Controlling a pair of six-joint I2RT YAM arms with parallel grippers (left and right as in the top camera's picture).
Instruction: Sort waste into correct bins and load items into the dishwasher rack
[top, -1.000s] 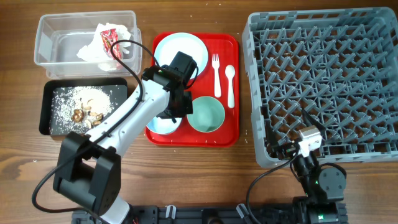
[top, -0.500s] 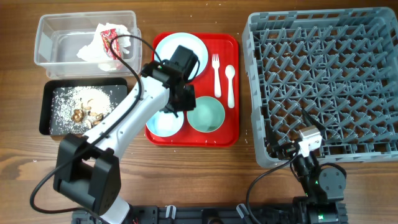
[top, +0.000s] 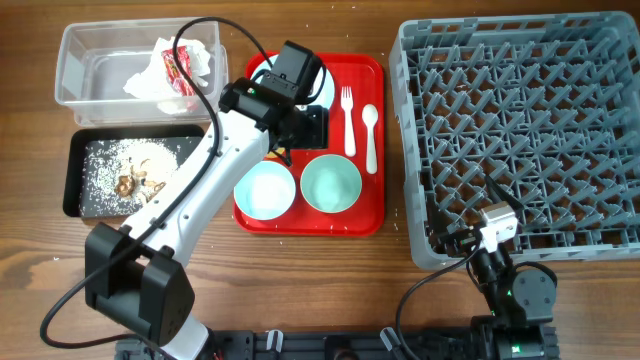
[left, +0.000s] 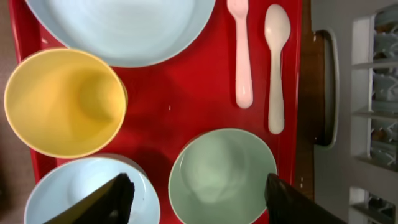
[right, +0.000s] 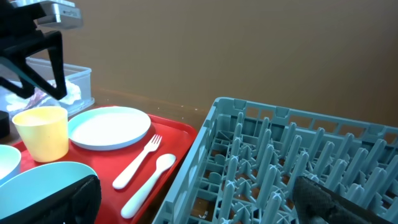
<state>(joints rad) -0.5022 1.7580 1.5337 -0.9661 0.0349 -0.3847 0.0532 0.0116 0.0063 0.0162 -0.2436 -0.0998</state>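
Observation:
My left gripper (top: 303, 128) hangs open over the red tray (top: 378, 70), holding nothing. In the left wrist view its fingers (left: 118, 199) straddle the air above the teal bowl (left: 222, 177), with the pale blue bowl (left: 81, 193) to its left. The yellow cup (left: 65, 102), plate (left: 121, 28), fork (left: 239, 53) and spoon (left: 275, 65) lie farther back. From overhead both bowls (top: 265, 190) (top: 331, 185) show whole, and the arm hides the cup. My right gripper (right: 193, 205) stands open at the front edge of the dishwasher rack (top: 520, 130).
The clear tub (top: 85, 70) at the back left holds the napkin (top: 150, 75) and the red wrapper (top: 178, 65). In front of it the black tray (top: 85, 200) holds food scraps (top: 140, 175) and crumbs. The left arm's cable loops over the tub.
My left gripper has opened and drawn away from the pale blue bowl toward the back of the tray. That bowl now shows whole. The right arm has not moved.

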